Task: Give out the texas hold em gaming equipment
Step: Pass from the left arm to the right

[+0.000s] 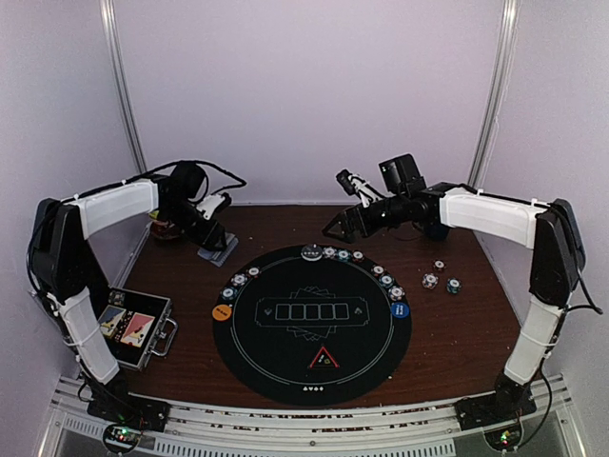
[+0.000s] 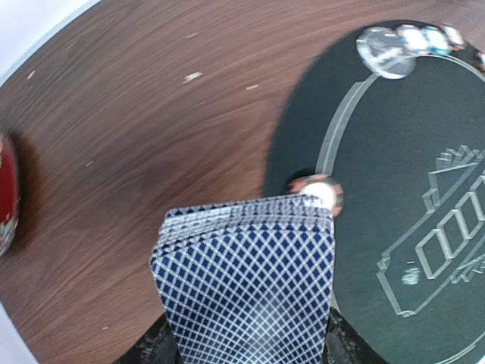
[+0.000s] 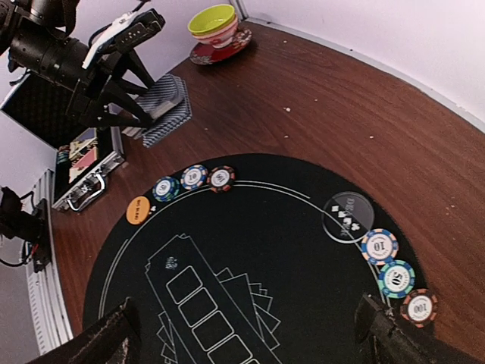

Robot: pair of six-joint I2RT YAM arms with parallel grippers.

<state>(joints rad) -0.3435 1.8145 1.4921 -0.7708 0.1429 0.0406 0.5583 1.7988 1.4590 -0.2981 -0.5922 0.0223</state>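
Observation:
My left gripper is shut on a deck of blue-and-white lattice-backed cards, held low over the wood just off the far left edge of the round black mat. In the right wrist view the same deck hangs tilted under that gripper. Striped chips line the mat's rim, and one chip lies just beyond the deck. An orange button, a blue button and a red triangle also lie on the mat. My right gripper hovers open over the mat's far side, holding nothing.
An open metal case sits at the left near edge. A yellow-green bowl on a red saucer stands in the far left corner. Three loose chips lie on the wood right of the mat. A clear dealer disc rests on the mat's far rim.

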